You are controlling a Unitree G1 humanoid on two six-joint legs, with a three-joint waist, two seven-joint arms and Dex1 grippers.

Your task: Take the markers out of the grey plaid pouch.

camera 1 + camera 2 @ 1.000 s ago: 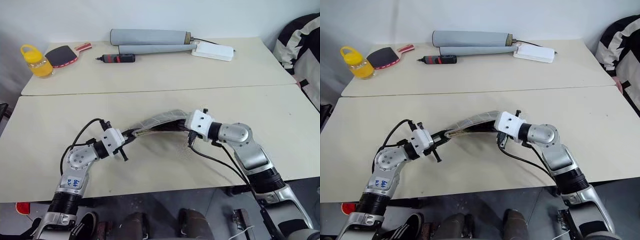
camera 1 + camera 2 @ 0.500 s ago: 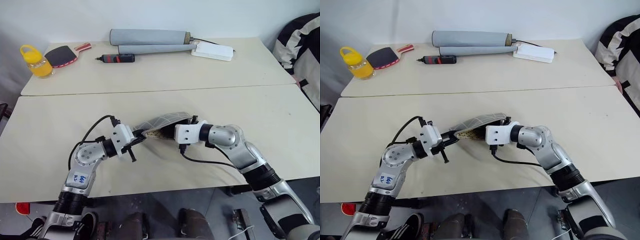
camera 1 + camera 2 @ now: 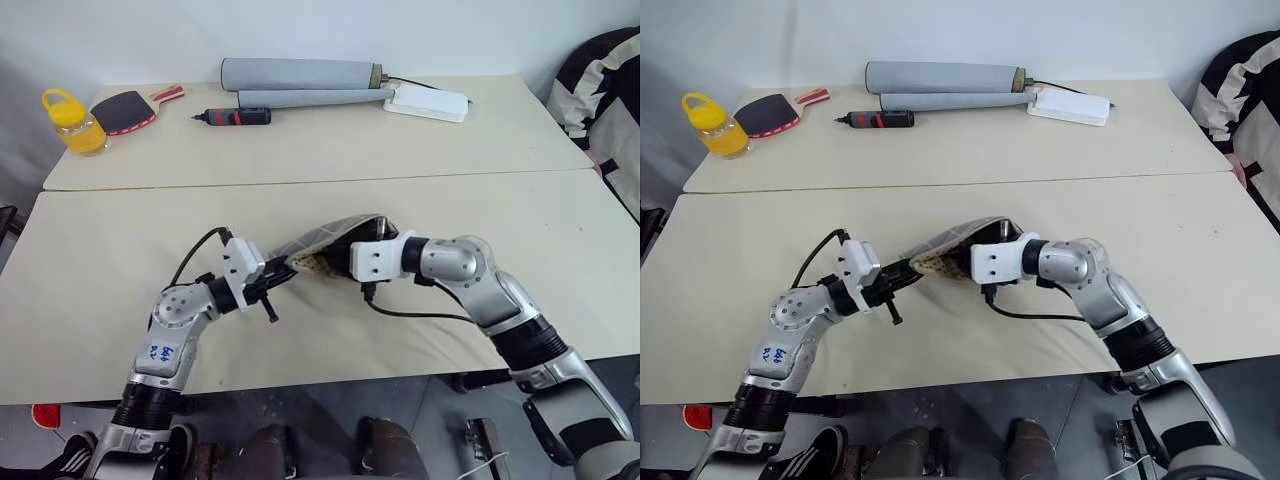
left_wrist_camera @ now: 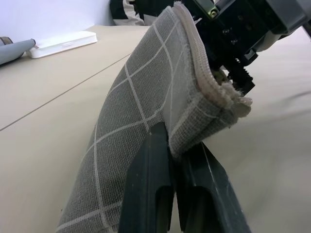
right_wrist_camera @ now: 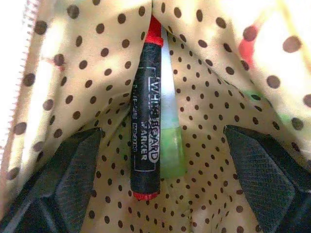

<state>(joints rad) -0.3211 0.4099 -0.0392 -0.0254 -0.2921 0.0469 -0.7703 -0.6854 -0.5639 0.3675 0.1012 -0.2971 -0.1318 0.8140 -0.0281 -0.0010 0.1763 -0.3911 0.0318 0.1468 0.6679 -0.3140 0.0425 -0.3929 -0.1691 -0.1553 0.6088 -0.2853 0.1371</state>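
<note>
The grey plaid pouch (image 3: 325,236) hangs arched above the near table. My left gripper (image 4: 177,141) is shut on its edge near the mouth, where the tan lining shows. My right gripper (image 3: 338,256) reaches into the pouch's open mouth. In the right wrist view its fingers (image 5: 73,165) stand wide apart inside the dotted tan lining, holding nothing. Between them lie the markers: a black one with red ends (image 5: 146,116) and, right beside it, a light green one (image 5: 171,145).
On the far table lie two grey rolled tubes (image 3: 300,75), a white box (image 3: 425,102), a black-and-red pen-like tool (image 3: 235,116), a black paddle (image 3: 125,110) and a yellow bottle (image 3: 72,122). A seam (image 3: 300,183) divides the two tables.
My right gripper let go of the pouch's right end, moved left into its mouth and opened. The pouch, stretched long before, is now bunched into a shorter arch. My left gripper kept its hold.
</note>
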